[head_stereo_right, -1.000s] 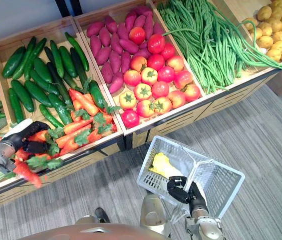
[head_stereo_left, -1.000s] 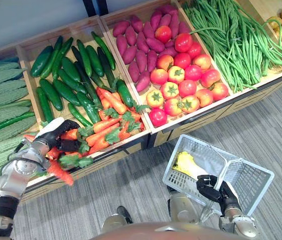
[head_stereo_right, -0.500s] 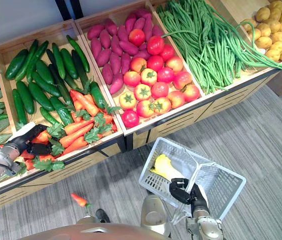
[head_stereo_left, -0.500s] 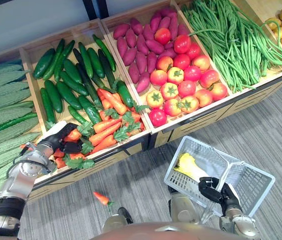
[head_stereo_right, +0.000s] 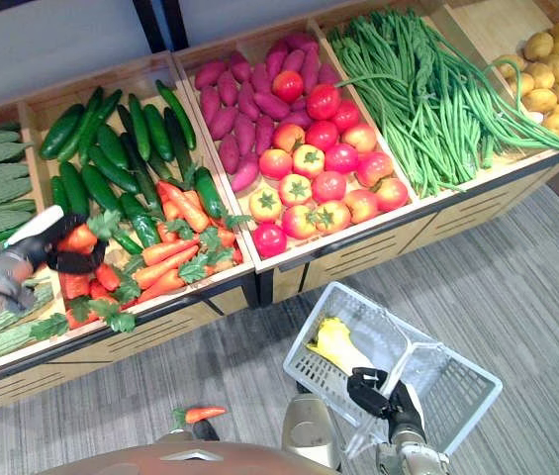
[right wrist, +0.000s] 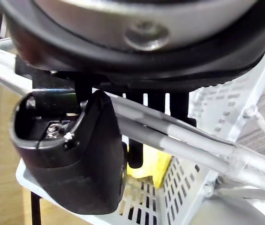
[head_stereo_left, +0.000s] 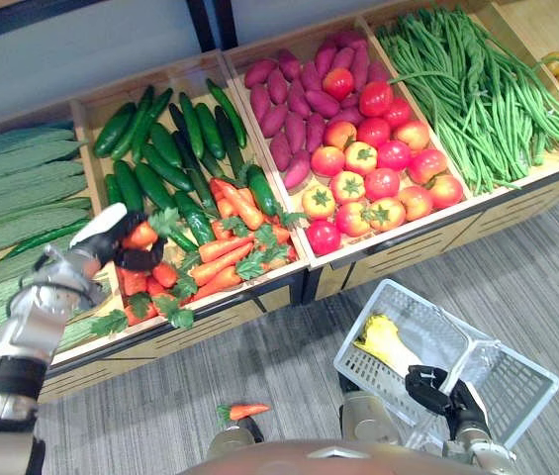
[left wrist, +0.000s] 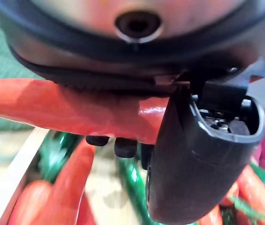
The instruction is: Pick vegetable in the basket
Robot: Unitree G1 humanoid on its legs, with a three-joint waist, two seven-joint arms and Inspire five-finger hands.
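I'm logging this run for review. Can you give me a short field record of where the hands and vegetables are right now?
left hand: fingers curled round a held carrot, above the carrot pile
right hand: shut on the basket handle
basket: white mesh, one yellow vegetable inside
floor: a loose carrot lies on it
task state: held carrot not yet in basket

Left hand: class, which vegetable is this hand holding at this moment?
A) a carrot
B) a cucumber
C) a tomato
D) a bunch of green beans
A: in the left wrist view the left hand has its thumb and fingers curled round an orange carrot.
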